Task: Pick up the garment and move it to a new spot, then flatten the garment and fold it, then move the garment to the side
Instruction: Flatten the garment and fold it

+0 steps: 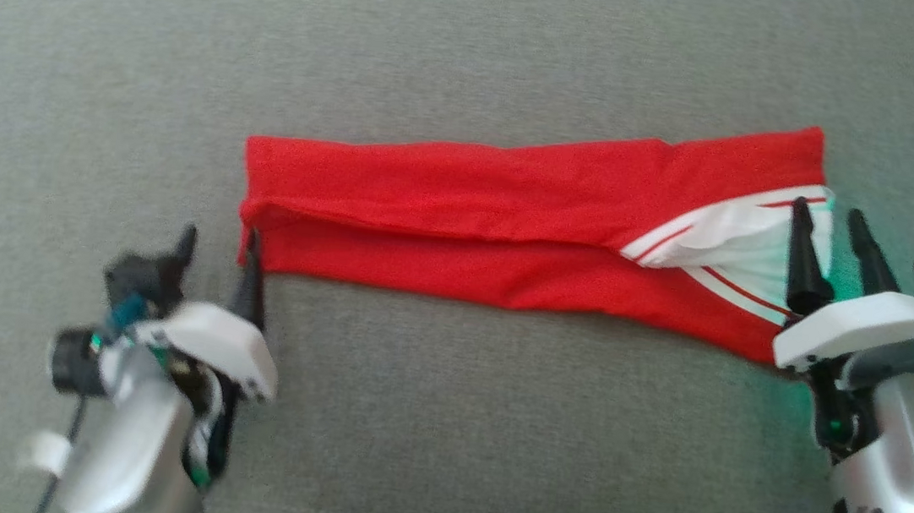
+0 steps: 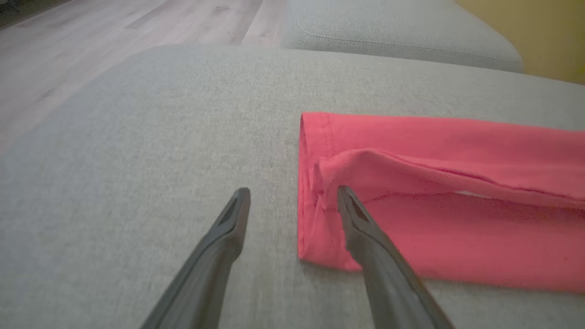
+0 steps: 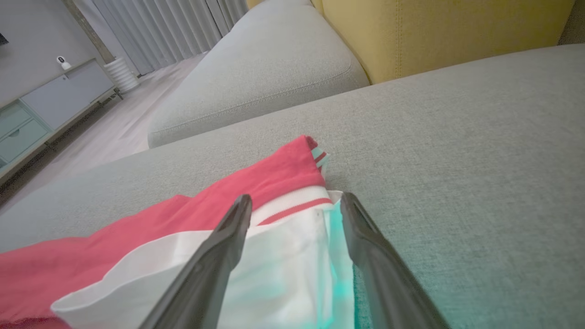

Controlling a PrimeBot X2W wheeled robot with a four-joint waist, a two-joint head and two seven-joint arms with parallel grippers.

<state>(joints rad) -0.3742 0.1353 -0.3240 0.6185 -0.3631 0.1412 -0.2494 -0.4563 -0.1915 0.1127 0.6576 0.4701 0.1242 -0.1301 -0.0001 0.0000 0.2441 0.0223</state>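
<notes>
Head view: the red garment [image 1: 478, 216] is laid as a long strip across the grey cushion [image 1: 422, 423], from 9 to 3 o'clock. The left jaws are spread at its 9 o'clock hem, the right jaws astride its white 3 o'clock end; nothing is gripped. A lengthwise fold is judged done; a crosswise fold and the shift aside are left.

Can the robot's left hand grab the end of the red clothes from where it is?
Probably yes. The left gripper is open, its fingers straddling the end of the garment, with nothing in between.
</notes>
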